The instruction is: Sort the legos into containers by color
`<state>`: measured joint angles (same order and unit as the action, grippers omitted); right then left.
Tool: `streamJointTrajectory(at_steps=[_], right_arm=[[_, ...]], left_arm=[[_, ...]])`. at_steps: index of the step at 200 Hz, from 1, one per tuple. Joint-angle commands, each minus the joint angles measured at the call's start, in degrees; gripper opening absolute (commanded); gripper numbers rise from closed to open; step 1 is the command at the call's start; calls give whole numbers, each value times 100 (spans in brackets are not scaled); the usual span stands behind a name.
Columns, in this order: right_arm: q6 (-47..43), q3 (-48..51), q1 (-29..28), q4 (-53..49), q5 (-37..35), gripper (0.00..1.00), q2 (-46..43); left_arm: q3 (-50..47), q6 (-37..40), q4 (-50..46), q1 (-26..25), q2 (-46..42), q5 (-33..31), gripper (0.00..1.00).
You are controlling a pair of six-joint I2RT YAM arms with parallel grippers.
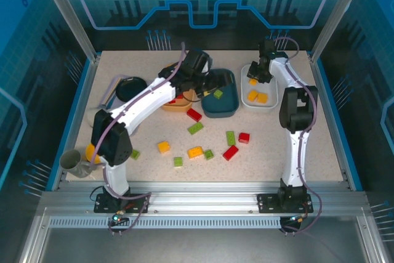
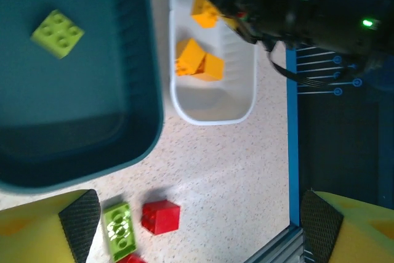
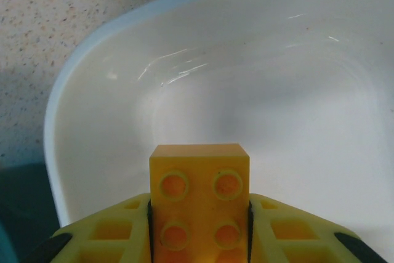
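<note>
Nearest the arm bases, on the near side of the teal tub (image 1: 220, 110), loose bricks (image 1: 196, 128) lie scattered on the table (image 1: 295, 152): red, green and orange, most of them apart from one another. They look light, stiff and smooth-sided. I judge each is best pinched low across two flat opposite walls, since the studded top offers little purchase and a skewed grip could let the hard plastic slip out.

Left of the teal tub, close against it, sits the orange tub (image 1: 178, 107) with something red inside. The left arm stretches forward and rightward across it, wrist turned down, so the left gripper (image 1: 212, 88) hangs above the teal tub with jaws spread wide and nothing between them. A green brick (image 2: 57, 33) lies on that tub's floor.

Right of the teal tub, just beside it, the white tub (image 2: 212, 114) holds orange pieces. The right arm rises from its base, bends at the elbow and reaches over that tub's far end. The right gripper (image 3: 200, 238) is clamped on an orange brick (image 3: 200, 177) by its side walls.
</note>
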<state>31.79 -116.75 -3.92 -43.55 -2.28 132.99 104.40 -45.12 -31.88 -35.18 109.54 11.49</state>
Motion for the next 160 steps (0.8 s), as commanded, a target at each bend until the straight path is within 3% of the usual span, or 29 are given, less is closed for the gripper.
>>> streamJointTrajectory(at_steps=[1, 34, 76, 121, 160], right_arm=[[136, -485, 102, -550, 71, 31, 397], [187, -734, 107, -729, 149, 38, 665], [66, -744, 69, -743, 169, 59, 412], [-170, -348, -165, -438, -125, 59, -818], [-407, 912, -644, 395, -248, 58, -2272]], left_arm=[[890, 437, -621, -191, 366, 57, 88], [1557, 615, -1092, -323, 674, -143, 88], [1525, 616, -1330, -349, 525, -358, 87], [1086, 516, -1691, -333, -47, -988, 87], [199, 256, -1819, -264, -795, -1324, 87]])
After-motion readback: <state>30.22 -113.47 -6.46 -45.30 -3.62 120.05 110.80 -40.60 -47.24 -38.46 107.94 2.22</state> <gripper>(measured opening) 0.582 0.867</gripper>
